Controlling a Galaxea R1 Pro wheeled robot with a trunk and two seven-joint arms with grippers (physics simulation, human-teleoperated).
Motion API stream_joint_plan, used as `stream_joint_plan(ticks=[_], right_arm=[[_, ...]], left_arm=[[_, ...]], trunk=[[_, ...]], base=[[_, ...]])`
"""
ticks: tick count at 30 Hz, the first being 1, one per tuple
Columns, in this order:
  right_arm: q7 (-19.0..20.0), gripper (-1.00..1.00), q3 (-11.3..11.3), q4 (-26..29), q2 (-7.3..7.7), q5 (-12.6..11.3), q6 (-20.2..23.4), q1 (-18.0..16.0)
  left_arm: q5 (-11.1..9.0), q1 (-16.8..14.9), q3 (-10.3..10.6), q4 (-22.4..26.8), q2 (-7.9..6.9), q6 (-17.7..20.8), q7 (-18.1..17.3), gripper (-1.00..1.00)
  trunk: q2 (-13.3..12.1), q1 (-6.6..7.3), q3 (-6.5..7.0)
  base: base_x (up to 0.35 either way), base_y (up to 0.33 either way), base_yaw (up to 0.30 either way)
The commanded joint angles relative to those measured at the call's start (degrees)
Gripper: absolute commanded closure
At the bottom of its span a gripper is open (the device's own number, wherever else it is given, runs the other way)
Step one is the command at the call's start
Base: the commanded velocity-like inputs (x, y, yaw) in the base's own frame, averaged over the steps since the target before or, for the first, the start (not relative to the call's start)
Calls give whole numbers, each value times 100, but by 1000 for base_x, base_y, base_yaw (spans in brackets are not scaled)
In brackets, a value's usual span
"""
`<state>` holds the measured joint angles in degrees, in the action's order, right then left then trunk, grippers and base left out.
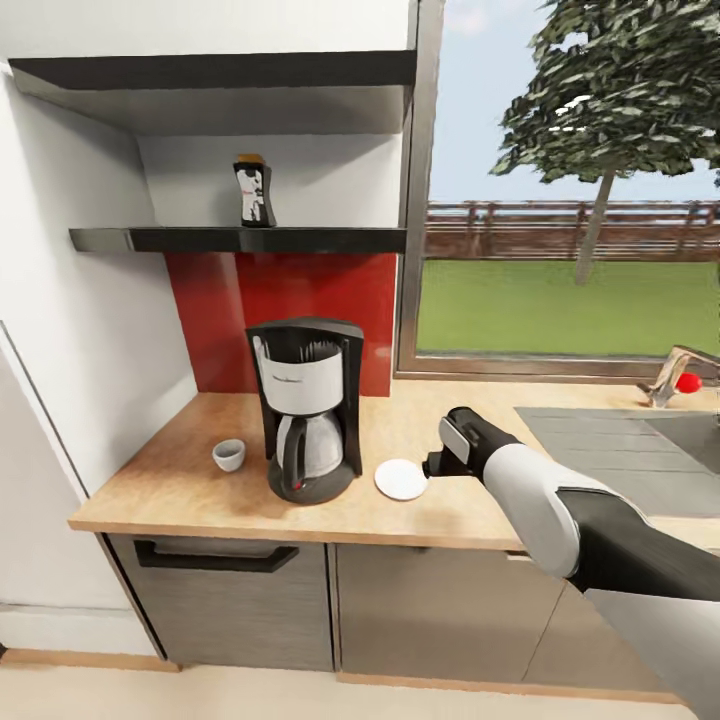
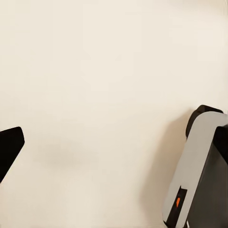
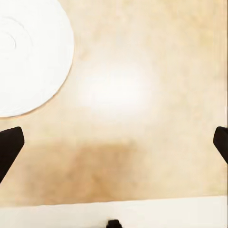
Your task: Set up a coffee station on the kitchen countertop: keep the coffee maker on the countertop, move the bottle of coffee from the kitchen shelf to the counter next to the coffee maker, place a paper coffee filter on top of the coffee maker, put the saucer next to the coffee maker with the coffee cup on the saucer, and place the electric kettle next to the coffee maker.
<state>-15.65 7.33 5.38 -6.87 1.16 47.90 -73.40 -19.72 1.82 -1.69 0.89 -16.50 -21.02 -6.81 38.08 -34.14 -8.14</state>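
Tan wood-grain, the kitchen countertop (image 1: 190,480) spreads beneath our right gripper (image 1: 432,467); above and well off to the gripper's left, the glossy black kitchen shelf (image 1: 240,239) carries the bottle of coffee (image 1: 252,190), upright; the coffee maker (image 1: 305,405) stands on the countertop to the left of the gripper, beyond the saucer (image 1: 401,479); the saucer lies flat just beside our right gripper, apart from it, nothing on it; the coffee cup (image 1: 229,455) sits on the bare wood on the far side of the coffee maker; in the right wrist view our fingers (image 3: 10,147) stand wide apart over bare wood, gripping nothing; our left gripper's state we cannot tell.
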Motion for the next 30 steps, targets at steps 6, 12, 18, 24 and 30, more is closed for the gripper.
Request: stream_joint_plan(ticks=[6,12,18,24,30], right_arm=[[-39,-100,50,0,74,-4,-38,-4],[-37,-100,50,-9,136,-13,-92,-1],[-35,-100,50,-193,276,-18,-211,-4],[141,-100,50,-519,646,-23,-435,-1],[337,-100,50,-712,1059,-27,-650,106]], left_arm=[[-49,3,-16,8,-2,2,-48,-100],[-51,0,-16,8,-3,2,-48,-100],[-42,2,-17,8,0,-8,-48,-100],[-32,1,-16,8,9,-7,-49,-100],[-19,1,-16,18,14,-9,-50,-100]], trunk=[[8,2,-9],[8,2,-9],[8,2,-9],[8,2,-9],[8,2,-9]], base=[[-327,0,-10],[-320,1,-59],[-65,3,-280],[-4,0,-299],[0,0,-300]])
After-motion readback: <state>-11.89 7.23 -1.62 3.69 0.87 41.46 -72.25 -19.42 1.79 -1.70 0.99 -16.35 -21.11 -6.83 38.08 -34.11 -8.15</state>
